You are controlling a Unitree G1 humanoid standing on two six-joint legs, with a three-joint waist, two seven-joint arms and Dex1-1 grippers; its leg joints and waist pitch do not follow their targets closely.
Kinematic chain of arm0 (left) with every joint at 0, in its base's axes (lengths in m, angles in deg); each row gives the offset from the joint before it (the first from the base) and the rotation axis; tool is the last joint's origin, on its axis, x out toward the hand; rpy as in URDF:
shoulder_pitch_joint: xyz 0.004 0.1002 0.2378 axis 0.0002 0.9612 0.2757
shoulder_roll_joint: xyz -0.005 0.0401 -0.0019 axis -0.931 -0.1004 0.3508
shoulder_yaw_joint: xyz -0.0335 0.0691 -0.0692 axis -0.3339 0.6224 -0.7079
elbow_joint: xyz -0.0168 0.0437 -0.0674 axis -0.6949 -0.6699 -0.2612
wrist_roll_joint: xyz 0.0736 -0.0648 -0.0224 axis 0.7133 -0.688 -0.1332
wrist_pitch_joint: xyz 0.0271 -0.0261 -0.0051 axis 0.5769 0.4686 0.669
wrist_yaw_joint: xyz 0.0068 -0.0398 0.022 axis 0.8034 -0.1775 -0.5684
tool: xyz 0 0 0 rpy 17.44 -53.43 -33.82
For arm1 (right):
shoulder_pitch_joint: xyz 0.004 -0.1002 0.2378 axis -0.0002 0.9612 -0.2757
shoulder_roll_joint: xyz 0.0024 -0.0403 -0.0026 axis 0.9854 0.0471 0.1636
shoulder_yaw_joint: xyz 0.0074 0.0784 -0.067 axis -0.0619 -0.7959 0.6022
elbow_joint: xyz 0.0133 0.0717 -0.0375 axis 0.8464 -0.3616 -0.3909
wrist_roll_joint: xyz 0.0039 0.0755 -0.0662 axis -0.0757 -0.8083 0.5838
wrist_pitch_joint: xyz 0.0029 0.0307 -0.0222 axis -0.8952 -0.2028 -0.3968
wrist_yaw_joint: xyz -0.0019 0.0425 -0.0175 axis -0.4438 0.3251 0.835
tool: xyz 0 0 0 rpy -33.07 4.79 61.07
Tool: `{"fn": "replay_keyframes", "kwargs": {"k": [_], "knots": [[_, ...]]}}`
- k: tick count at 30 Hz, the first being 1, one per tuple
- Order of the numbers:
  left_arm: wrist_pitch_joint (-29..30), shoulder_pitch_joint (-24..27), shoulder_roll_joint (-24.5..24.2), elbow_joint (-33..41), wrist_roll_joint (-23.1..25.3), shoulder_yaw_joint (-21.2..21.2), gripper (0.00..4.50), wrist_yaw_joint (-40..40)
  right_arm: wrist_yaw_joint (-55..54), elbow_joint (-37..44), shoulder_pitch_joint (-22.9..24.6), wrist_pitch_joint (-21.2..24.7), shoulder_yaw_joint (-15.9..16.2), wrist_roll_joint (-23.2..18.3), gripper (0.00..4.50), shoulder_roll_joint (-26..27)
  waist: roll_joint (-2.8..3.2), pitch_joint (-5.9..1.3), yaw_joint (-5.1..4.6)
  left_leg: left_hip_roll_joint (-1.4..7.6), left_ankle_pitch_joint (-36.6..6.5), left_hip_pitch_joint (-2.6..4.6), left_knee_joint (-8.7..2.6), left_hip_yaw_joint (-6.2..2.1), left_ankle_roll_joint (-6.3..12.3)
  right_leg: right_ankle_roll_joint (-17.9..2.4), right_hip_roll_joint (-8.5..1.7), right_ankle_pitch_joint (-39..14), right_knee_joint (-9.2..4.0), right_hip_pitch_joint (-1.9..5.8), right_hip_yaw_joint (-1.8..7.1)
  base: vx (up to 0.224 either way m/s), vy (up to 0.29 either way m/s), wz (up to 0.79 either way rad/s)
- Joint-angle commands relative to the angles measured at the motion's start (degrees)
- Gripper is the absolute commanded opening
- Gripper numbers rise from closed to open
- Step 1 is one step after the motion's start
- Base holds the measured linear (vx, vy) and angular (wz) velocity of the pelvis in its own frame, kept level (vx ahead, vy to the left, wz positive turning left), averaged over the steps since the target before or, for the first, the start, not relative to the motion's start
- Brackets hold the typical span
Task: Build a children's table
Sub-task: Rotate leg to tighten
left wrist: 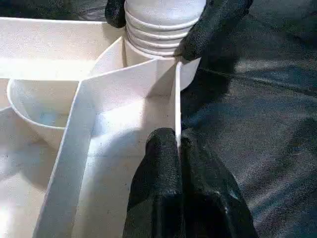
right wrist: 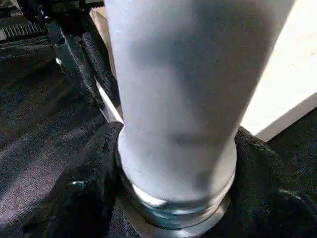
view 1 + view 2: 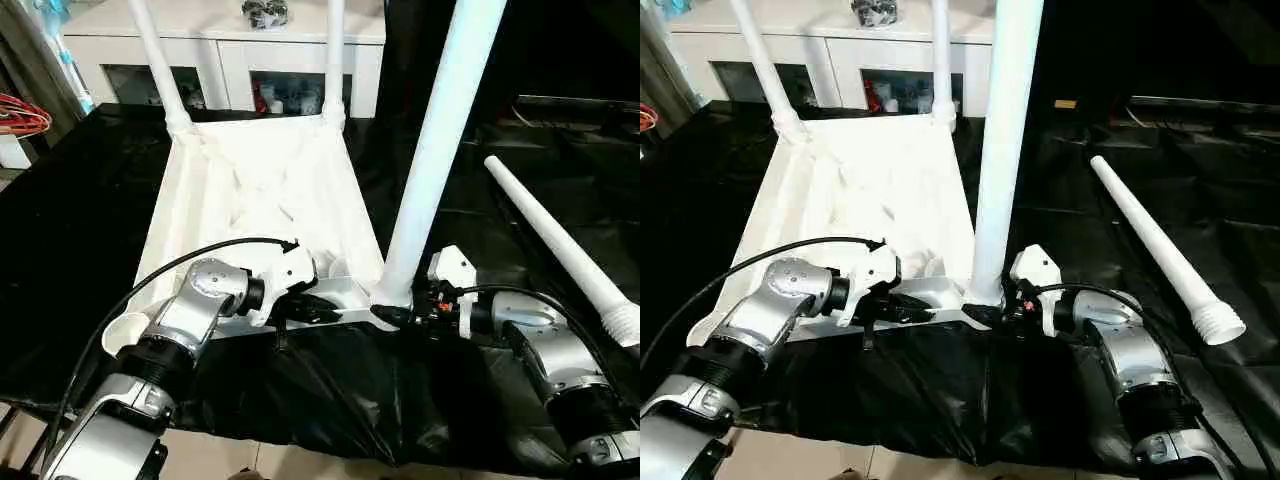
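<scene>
Three legs (image 3: pixel 440 150) stand in the tabletop (image 3: pixel 255 190), one loose beside it on black surface (image 3: pixel 80 250); left jaws clamp its rim, right jaws grip a leg

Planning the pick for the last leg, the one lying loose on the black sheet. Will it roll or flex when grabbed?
The loose leg is a round tapered tube, so a nudge would probably roll it in an arc, not straight. It looks like stiff moulded plastic and hollow, so likely light with little flex. Its smooth wall may slip; the ribbed end should offer the fingers better purchase.
</scene>
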Motion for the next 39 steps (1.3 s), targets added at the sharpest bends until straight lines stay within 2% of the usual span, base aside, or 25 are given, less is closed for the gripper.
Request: {"fn": "replay_keyframes", "kwargs": {"k": [1, 6, 10, 11, 12, 13, 14, 15, 16, 17, 20, 22, 24, 25, 27, 29, 32, 34, 35, 39], "knots": [[-1.06, -0.15, 1.21, 2.34, -2.00, 0.87, 0.00, 2.41, 1.38, 0.49, 0.01, 1.28, 1.87, -0.01, 2.74, 0.73, -1.21, -3.77, 0.04, 1.62, -9.98, 0.02, -3.73, -0.19, 4.93, -11.92, -3.19, -16.64, -3.46, 3.12, 2.68, 0.000, 0.000, 0.00], [-0.99, -0.27, 1.20, 2.27, -1.97, 0.87, 0.00, 2.33, 1.96, 0.48, -0.10, 1.91, 1.99, -0.44, 2.74, 0.80, -1.09, -3.77, 0.22, 1.65, -9.89, 0.12, -3.71, -0.18, 4.84, -11.93, -3.21, -16.63, -3.46, 3.06, 2.68, 0.000, 0.000, 0.00], [0.07, -1.15, 3.21, 0.56, -0.46, 0.38, 0.00, -3.21, -3.86, -0.99, 0.11, 0.88, 0.69, 0.18, 2.74, 3.76, -1.22, -3.73, 0.20, 1.64, -9.83, 0.08, -3.73, -0.18, 4.50, -11.70, -3.27, -17.06, -3.48, 2.96, 2.72, 0.000, 0.000, 0.00], [0.12, -1.21, 3.31, 0.47, -0.39, 0.35, 0.00, -3.47, -4.25, -1.17, 0.05, 0.84, 0.62, 0.27, 2.74, 3.92, -1.25, -3.69, 0.08, 1.53, -10.33, 0.09, -3.82, -0.26, 4.09, -11.28, -3.29, -18.32, -3.67, 3.05, 2.64, 0.000, 0.000, 0.00], [0.81, -2.39, 5.35, -1.36, 1.05, -0.09, 0.00, -8.72, -11.78, -4.66, -1.20, 0.15, -0.64, 2.01, 2.74, 6.87, -1.47, -3.65, -0.07, 1.52, -10.45, 0.08, -3.82, -0.24, 3.85, -10.96, -3.26, -18.87, -3.76, 3.02, 2.65, 0.000, 0.000, 0.00], [1.56, -2.97, 6.56, -2.16, 1.57, -0.29, 0.00, -11.23, -15.37, -6.67, -1.95, -0.01, -0.91, 2.96, 2.73, 8.33, -1.16, -3.33, -0.32, 1.36, -12.16, 0.30, -3.98, -0.28, 3.02, -10.30, -3.34, -22.16, -4.27, 2.69, 2.59, 0.000, 0.000, 0.00], [1.99, -3.26, 7.19, -2.56, 1.80, -0.39, 0.00, -12.48, -17.18, -7.68, -2.34, -0.04, -1.03, 3.45, 2.73, 9.07, -1.35, -3.41, -0.79, 1.20, -13.07, 0.25, -4.07, -0.44, 2.13, -9.34, -3.28, -24.48, -4.41, 2.91, 2.40, 0.000, 0.000, 0.00], [2.92, -4.00, 8.73, -3.48, 2.24, -0.61, 0.00, -15.26, -20.89, -9.89, -3.38, -0.33, -1.52, 3.94, 2.73, 10.90, -1.23, -3.36, -0.94, 1.21, -13.65, 0.40, -4.08, -0.43, 1.83, -9.11, -3.28, -25.19, -4.55, 2.75, 2.40, 0.000, 0.000, 0.00], [3.45, -4.46, 9.67, -4.05, 2.50, -0.75, 0.00, -16.95, -23.09, -11.22, -4.02, -0.54, -1.85, 4.15, 2.73, 12.02, -1.33, -3.21, -1.51, 1.09, -15.03, 0.52, -4.07, -0.49, 1.60, -8.64, -3.21, -26.99, -4.91, 2.58, 2.32, 0.000, 0.000, 0.00], [4.21, -5.22, 11.18, -4.88, 2.70, -1.01, 0.00, -19.32, -26.10, -12.95, -5.16, -0.45, -2.54, 4.00, 2.73, 13.77, -1.21, -3.28, -1.67, 1.03, -15.54, 0.60, -4.01, -0.53, 1.59, -8.17, -3.29, -28.11, -5.05, 2.59, 2.29, 0.000, 0.000, 0.00], [5.62, -6.64, 13.78, -6.43, 2.90, -1.55, 0.00, -23.40, -31.31, -15.67, -7.22, -0.43, -3.49, 4.05, 2.73, 16.52, -1.39, -3.28, -2.17, 0.82, -16.04, 0.49, -3.90, -0.49, 2.26, -7.46, -3.14, -29.28, -5.40, 2.51, 2.17, 0.000, 0.000, 0.00], [6.20, -7.72, 15.52, -7.64, 3.41, -1.84, 0.00, -26.52, -35.37, -17.55, -8.79, -0.82, -4.23, 4.52, 2.73, 18.30, -1.15, -3.29, -2.37, 0.73, -15.88, 0.50, -3.90, -0.55, 2.19, -7.39, -3.09, -29.59, -5.55, 2.42, 2.03, 0.000, 0.000, 0.00], [5.95, -9.04, 17.09, -9.39, 4.37, -2.35, 0.00, -29.77, -39.24, -19.73, -10.28, -2.63, -5.32, 5.72, 2.73, 19.64, -1.17, -3.33, -2.49, 0.79, -16.00, 0.50, -3.90, -0.54, 2.42, -7.49, -3.04, -28.85, -5.57, 2.36, 2.03, 0.000, 0.000, 0.00], [5.45, -9.18, 17.12, -9.62, 4.72, -2.21, 0.00, -29.94, -39.96, -20.00, -10.40, -3.33, -5.26, 6.33, 3.43, 19.54, -1.09, -3.36, -2.46, 0.76, -16.07, 0.41, -3.90, -0.56, 2.56, -7.63, -3.02, -28.29, -5.59, 2.49, 1.95, 0.000, 0.000, 0.00], [4.62, -9.07, 16.77, -9.82, 5.32, -1.62, 0.00, -29.77, -38.83, -20.10, -10.26, -3.59, -6.64, 4.81, 3.43, 19.36, -1.10, -3.54, -2.29, 0.91, -15.40, 0.31, -3.95, -0.58, 3.06, -8.26, -3.12, -26.11, -5.28, 2.56, 2.13, 0.000, 0.000, 0.00], [4.64, -8.94, 16.67, -9.72, 5.37, -1.55, 0.00, -29.59, -38.68, -19.91, -10.13, -3.57, -6.95, 4.59, 3.70, 19.23, -1.04, -3.68, -2.22, 1.06, -14.33, 0.17, -3.93, -0.48, 3.70, -9.95, -3.01, -21.74, -4.75, 2.73, 2.31, 0.000, 0.000, 0.00], [3.54, -8.34, 16.43, -9.49, 5.27, -1.12, 0.00, -28.09, -38.95, -18.26, -8.92, -4.42, -6.86, 5.76, 3.92, 17.06, -1.10, -3.71, -2.11, 1.02, -13.37, -0.01, -3.84, -0.35, 4.23, -11.10, -3.06, -19.41, -4.44, 2.97, 2.36, 0.000, 0.000, 0.00], [3.64, -8.19, 16.57, -9.55, 5.17, -1.24, 0.00, -28.10, -39.36, -16.68, -7.98, -5.08, -6.72, 6.63, 4.02, 15.83, -1.09, -3.73, -1.87, 1.11, -13.15, 0.28, -3.79, -0.26, 4.39, -11.23, -3.06, -19.28, -4.45, 2.80, 2.44, 0.000, 0.000, 0.00], [3.40, -8.18, 16.66, -9.70, 5.30, -1.27, 0.00, -28.35, -39.03, -15.30, -7.24, -5.15, -7.08, 6.30, 4.16, 15.29, -1.05, -3.68, -1.82, 1.11, -13.06, 0.26, -3.82, -0.24, 4.47, -11.38, -3.02, -19.25, -4.42, 2.82, 2.45, 0.000, 0.000, 0.00], [1.62, -7.87, 16.91, -9.68, 5.34, -1.54, 0.00, -29.30, -36.26, -8.09, -3.50, -3.95, -8.90, 3.53, 4.16, 13.07, -1.25, -3.80, -0.93, 1.23, -11.76, 0.32, -3.72, -0.10, 5.29, -10.75, -3.01, -17.97, -4.33, 2.89, 2.67, 0.000, 0.000, 0.00]]}}
